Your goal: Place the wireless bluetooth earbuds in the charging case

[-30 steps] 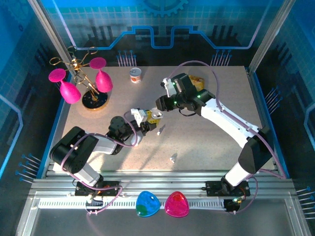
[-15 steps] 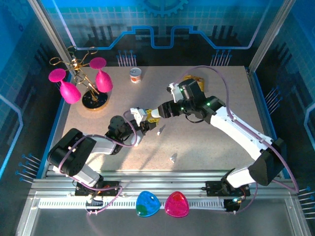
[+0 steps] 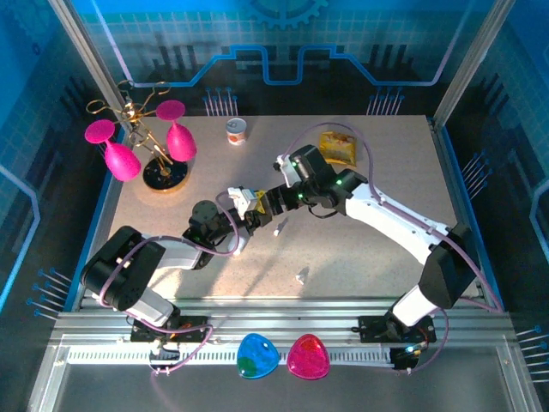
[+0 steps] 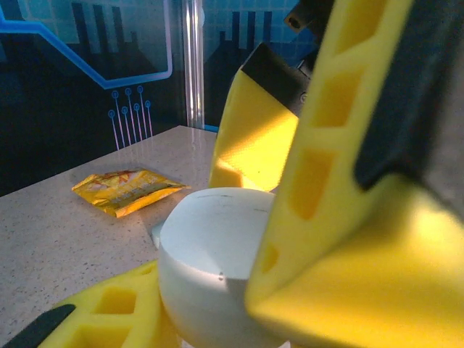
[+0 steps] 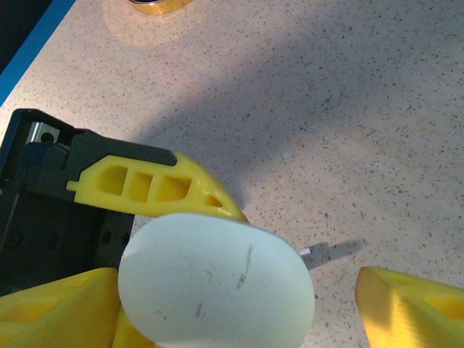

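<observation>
Elbow [image 3: 446, 257] bent, right gripper [image 3: 276, 204] around case [image 5: 217, 286]

White on speckled beige
Scuffed white rounded plastic case [image 5: 217, 279]; beige dark-flecked table [image 5: 326, 109]; crinkled yellow-orange foil packet [image 4: 127, 190].

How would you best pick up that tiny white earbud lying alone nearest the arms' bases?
Probably come from straight above and pinch the tiny white plastic earbud across its narrow width: it lies flat on the speckled table with bare surface around it.
</observation>
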